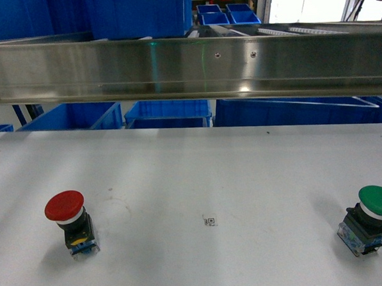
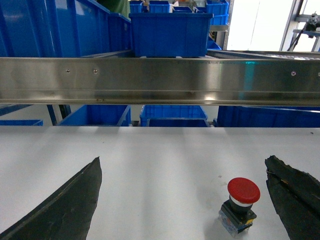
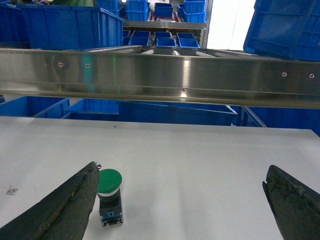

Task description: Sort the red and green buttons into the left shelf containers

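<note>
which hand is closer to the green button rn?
Right. The green button stands just inside the right hand's left finger. The left hand is over the red button, across the table.

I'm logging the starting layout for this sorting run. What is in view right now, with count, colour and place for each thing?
red button: one, red cap on a black body, standing on the table's near left.
green button: one, green cap on a black body, standing on the table's near right.
table: one, white, filling the foreground.
marker tag: one, small and black-and-white, on the table between the buttons.
shelf rail: one, silver metal, spanning the view above the table's far edge.
blue crates: several, blue, behind the table below the rail, more above and beyond it.
left pincer: one, black, open, red button between its fingers but untouched.
right pincer: one, black, open, green button just inside its left finger.
</note>
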You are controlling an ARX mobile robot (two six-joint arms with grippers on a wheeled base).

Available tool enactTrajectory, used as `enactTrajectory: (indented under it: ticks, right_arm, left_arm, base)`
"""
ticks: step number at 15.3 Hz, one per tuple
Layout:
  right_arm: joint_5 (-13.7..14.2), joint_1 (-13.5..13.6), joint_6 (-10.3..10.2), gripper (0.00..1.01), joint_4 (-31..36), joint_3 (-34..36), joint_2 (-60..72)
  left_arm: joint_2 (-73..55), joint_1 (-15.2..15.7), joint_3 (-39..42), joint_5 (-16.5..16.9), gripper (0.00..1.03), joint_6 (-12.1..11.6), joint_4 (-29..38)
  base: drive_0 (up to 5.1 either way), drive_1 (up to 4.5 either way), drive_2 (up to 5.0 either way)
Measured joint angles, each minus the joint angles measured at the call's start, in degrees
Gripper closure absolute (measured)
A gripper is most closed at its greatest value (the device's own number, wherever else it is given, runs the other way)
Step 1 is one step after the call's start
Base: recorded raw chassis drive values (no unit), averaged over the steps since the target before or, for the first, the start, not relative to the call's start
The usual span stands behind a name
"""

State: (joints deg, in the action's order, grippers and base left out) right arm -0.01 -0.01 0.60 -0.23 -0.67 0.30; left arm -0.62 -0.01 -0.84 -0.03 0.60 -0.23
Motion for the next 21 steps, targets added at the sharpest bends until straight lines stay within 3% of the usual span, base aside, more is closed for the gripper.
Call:
enactTrajectory:
  ticks: [21]
  right_arm:
    - [0.0,0.0,0.0,0.03,0.0,0.0,0.0]
  left_arm:
    - [-0.68,-0.72,-0.11,0.42,0.05,0.07,-0.22]
  base:
    - [0.0,4.3,-4.4]
